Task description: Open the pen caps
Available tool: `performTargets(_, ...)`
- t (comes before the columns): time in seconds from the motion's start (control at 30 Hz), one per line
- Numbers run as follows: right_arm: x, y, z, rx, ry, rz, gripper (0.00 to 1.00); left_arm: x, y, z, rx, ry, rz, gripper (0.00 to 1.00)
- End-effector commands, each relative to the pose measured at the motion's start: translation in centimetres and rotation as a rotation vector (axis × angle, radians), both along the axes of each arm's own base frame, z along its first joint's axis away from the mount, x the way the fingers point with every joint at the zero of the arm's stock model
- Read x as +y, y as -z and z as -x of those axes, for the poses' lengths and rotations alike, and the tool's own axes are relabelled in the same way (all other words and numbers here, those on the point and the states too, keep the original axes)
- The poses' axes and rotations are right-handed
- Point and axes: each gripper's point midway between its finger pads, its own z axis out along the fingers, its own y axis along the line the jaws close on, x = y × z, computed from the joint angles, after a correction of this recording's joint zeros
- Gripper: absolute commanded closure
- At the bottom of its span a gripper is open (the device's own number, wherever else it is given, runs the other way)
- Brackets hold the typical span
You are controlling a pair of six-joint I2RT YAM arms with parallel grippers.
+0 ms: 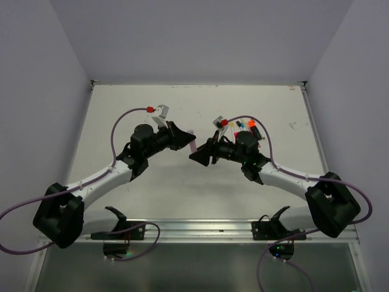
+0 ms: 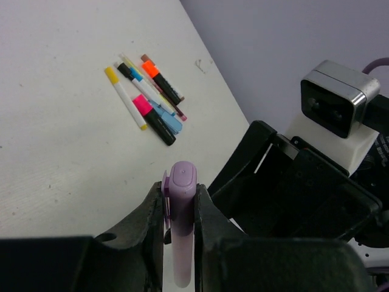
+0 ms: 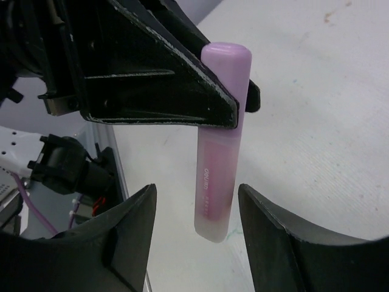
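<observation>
- left gripper (image 2: 181, 204) clamped on lilac cap (image 2: 182, 179) of highlighter (image 3: 213, 182), held off the desk (image 2: 55, 152)
- right gripper (image 3: 196, 201) spread apart, flanking the highlighter body, no contact
- other capped pens (image 2: 149, 100) lie on the desk, upper left of left wrist view

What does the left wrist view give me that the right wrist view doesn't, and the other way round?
Left wrist only: the loose pens lying together on the table, and the right arm's camera housing. Right wrist only: the lilac highlighter with its translucent lower body hanging untouched between the open fingers of the right tool. Both: that highlighter clamped near its opaque top end in the left tool.
</observation>
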Motion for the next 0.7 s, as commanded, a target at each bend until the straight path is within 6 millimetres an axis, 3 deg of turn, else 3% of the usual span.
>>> performTargets(0.0,0.8,-4.2,2.3,-0.102,-0.134,-0.112,0.39,0.0,-4.9,1.7,-0.205,0.076,0.074,1.00)
performTargets(0.17,1.2,-5.8,3.5,-0.125,-0.218,-0.156,0.36,0.3,-7.8,4.3,-0.325,0.155,0.125,1.00)
performTargets(0.27,1.5,-6.5,4.0,-0.134,-0.261,-0.167,0.37,0.4,-8.1,5.3,-0.351,0.192,0.137,1.00)
performTargets(0.4,1.6,-7.4,4.7,-0.157,-0.311,-0.187,0.44,0.3,-8.7,6.8,-0.389,0.242,0.171,1.00)
performTargets(0.6,1.7,-8.4,5.4,-0.180,-0.357,-0.205,0.57,0.3,-8.8,7.3,-0.411,0.265,0.180,1.00)
performTargets(0.67,1.8,-8.4,5.4,-0.177,-0.363,-0.205,0.68,0.3,-9.0,7.3,-0.419,0.267,0.190,1.00)
